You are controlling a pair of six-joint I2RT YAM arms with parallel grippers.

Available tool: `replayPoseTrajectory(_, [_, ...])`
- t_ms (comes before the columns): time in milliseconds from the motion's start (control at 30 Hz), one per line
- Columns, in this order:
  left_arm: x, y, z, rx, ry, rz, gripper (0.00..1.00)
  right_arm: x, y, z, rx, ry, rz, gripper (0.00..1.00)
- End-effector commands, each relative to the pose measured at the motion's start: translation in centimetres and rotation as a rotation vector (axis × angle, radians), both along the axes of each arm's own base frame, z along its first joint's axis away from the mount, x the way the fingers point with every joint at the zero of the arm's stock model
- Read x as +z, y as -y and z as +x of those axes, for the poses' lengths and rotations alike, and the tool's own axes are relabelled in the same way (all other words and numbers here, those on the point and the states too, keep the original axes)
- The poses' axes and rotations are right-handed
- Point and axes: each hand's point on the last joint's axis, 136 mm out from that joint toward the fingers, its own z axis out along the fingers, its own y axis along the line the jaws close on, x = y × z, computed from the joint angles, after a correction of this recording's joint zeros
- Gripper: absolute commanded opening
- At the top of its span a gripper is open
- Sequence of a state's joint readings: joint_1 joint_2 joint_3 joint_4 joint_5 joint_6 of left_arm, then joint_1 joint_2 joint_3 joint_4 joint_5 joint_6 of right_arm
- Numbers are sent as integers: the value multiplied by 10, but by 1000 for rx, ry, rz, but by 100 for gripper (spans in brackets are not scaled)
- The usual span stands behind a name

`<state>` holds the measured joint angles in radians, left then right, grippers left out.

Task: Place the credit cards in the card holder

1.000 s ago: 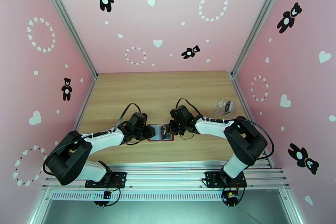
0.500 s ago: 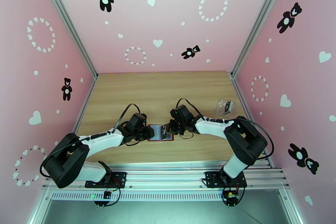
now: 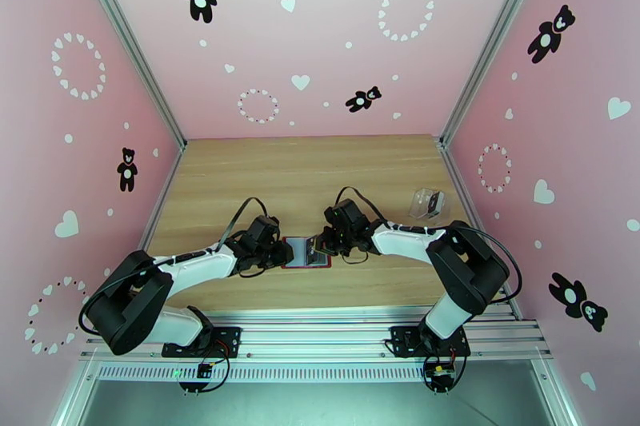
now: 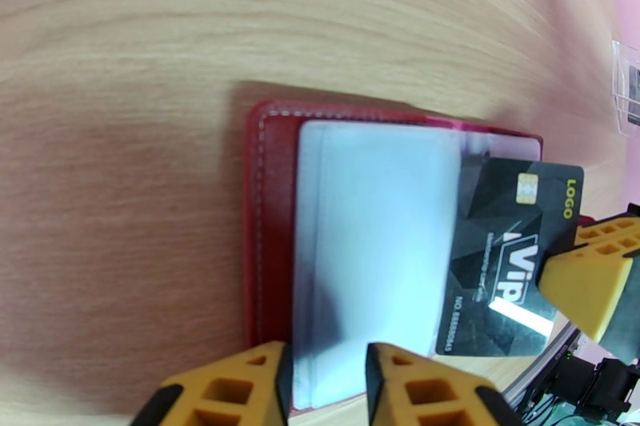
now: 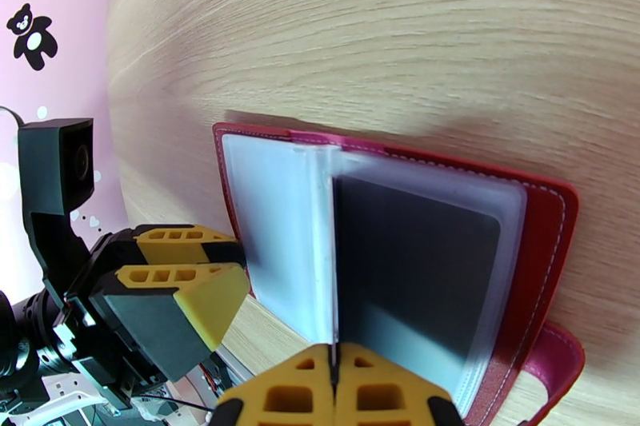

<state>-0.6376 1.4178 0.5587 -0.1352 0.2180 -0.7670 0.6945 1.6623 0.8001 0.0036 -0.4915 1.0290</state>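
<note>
From the top camera I see the card holder [image 3: 306, 252] lying open on the bench [image 3: 304, 172], near its front edge. The left arm [image 3: 192, 266] reaches in from one side and the right arm [image 3: 408, 242] from the other. Both sets of jaws sit right at the holder's ends, too small here for me to tell how they stand. A clear case [image 3: 426, 202] rests well apart, toward the right wall.

On the left wrist camera, the left jaws stand narrowly spread. Their two yellow fingers [image 4: 232, 388] have a gap between them, and the near edge of the holder's pale sleeve [image 4: 368, 260] shows in that gap. Nothing is clamped edge-on there (whether the tips press down on the sleeve, I can't tell). Across the holder, a black credit card [image 4: 512, 252] marked VIP and LOGO sits tilted, its left edge at the sleeve's right edge. The middle of its right edge is at a yellow finger [image 4: 596, 284] of the right jaws.

On the right wrist camera, the right jaws are pressed together, pinching the card. Their fingers [image 5: 280, 396] meet on its thin edge, which runs up along the holder's middle fold. A dark rectangle [image 5: 416, 276] shows through the clear sleeve on the right half. The left jaws' fingers [image 5: 184, 292] come in at the left sleeve's outer edge, a slim gap between them. The red snap tab [image 5: 560, 364] lies at the lower right.
</note>
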Motion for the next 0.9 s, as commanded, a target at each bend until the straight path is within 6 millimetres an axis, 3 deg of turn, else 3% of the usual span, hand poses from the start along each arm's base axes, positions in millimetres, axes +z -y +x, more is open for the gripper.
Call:
replayPoseTrajectory(0, [3,0,4,-2,21,21,32,16,-5,6,-5,35,35,0])
replayPoseTrajectory(400, [2,1,4,-3,20,21,32,15,-12,5,21,58,38,0])
replayPoseTrajectory(867, [2,1,4,-5,18,21,32,-1,-11,3,28,41,5,0])
